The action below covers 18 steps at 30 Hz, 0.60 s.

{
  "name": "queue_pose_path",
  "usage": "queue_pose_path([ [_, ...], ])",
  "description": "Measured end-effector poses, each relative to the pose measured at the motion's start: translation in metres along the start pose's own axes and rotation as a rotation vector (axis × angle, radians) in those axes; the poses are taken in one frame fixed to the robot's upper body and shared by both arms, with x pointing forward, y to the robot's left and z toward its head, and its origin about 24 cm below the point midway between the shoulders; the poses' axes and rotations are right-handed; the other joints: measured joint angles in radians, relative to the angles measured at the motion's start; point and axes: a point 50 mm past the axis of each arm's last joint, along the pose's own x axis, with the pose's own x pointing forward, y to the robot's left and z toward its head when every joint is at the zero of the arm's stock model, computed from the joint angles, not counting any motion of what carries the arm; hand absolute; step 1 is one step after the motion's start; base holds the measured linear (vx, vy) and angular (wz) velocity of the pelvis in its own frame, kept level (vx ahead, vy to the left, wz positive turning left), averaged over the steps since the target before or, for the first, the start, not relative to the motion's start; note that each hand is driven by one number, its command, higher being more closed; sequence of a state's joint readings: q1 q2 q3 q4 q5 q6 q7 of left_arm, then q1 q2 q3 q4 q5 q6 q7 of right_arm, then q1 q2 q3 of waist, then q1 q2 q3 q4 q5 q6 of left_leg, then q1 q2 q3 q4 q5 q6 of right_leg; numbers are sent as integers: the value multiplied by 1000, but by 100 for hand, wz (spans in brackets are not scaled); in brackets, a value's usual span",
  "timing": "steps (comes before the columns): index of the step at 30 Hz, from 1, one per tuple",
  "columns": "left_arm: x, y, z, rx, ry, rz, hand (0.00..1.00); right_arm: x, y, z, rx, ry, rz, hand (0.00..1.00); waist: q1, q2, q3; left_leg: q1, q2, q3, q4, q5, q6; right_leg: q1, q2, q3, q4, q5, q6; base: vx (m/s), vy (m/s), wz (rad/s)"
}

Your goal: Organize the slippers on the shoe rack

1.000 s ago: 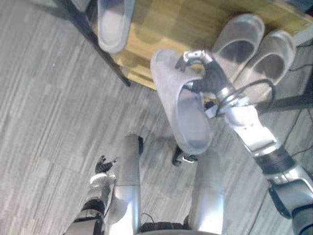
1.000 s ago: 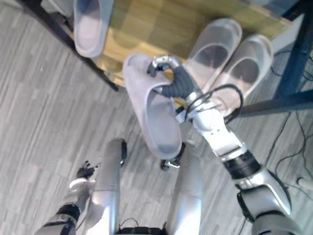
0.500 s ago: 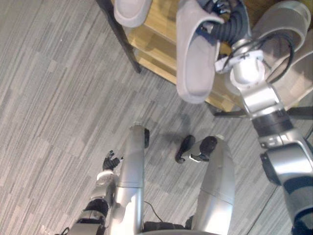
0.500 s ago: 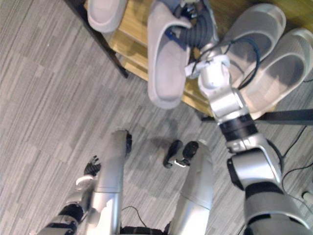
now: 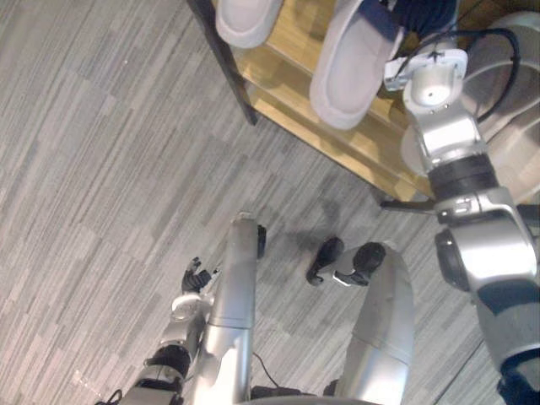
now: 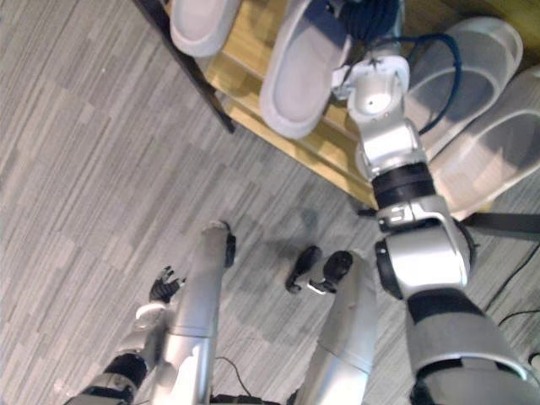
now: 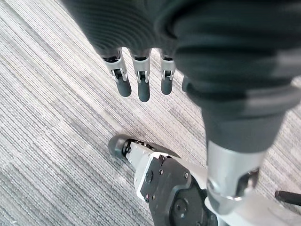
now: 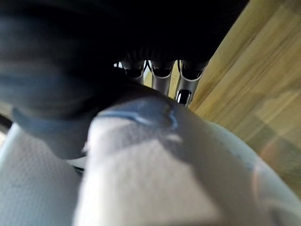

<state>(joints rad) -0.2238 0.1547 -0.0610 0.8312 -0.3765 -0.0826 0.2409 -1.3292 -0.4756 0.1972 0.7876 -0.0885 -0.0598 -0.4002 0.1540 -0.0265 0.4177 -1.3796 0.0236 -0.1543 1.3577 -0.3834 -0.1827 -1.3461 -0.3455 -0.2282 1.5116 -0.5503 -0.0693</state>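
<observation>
A grey slipper (image 5: 346,72) lies toe-first over the wooden shelf (image 5: 287,80) of the shoe rack, its heel sticking out past the front edge. My right hand (image 6: 371,15) is shut on its upper; in the right wrist view the fingers (image 8: 162,77) reach over the grey slipper (image 8: 155,179) toward the wood. A matching grey slipper (image 5: 245,17) sits on the shelf just left of it. Two pale slippers (image 6: 460,76) lie side by side to the right. My left hand (image 5: 192,277) hangs low over the carpet, its fingers (image 7: 141,87) straight and holding nothing.
The rack's black frame post (image 5: 224,59) runs down at the shelf's left end, and another dark bar (image 6: 506,221) crosses at the right. Grey striped carpet (image 5: 101,169) covers the floor in front of the rack.
My right arm has carried the grey slipper forward from above the floor to over the shelf, beside the other grey slipper. The view has shifted too. The left hand stays low.
</observation>
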Motion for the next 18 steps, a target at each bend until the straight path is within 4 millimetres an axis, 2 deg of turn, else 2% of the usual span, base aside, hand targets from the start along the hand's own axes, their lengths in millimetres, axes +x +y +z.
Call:
queue_pose_path([
  [5, 1, -2, 3, -1, -17, -3, 0, 0, 2, -8, 15, 51, -16, 0, 10, 1, -12, 4, -6, 1, -18, 13, -5, 3, -6, -3, -8, 0, 0, 11, -15, 6],
  [10, 3, -4, 3, 3, -9, -1, 0, 2, 1, -5, 49, 55, -33, 0, 10, 1, -13, 9, -5, 3, -22, 15, -7, 7, -8, -2, -10, 1, -2, 0, 0, 0],
  [18, 5, 2, -1, 6, 19, 37, 0, -3, 18, 0, 97, 64, -14, 0, 6, -1, -25, 61, 10, 13, -61, 19, -8, 52, 4, -7, -52, 10, -11, 9, -4, -3],
])
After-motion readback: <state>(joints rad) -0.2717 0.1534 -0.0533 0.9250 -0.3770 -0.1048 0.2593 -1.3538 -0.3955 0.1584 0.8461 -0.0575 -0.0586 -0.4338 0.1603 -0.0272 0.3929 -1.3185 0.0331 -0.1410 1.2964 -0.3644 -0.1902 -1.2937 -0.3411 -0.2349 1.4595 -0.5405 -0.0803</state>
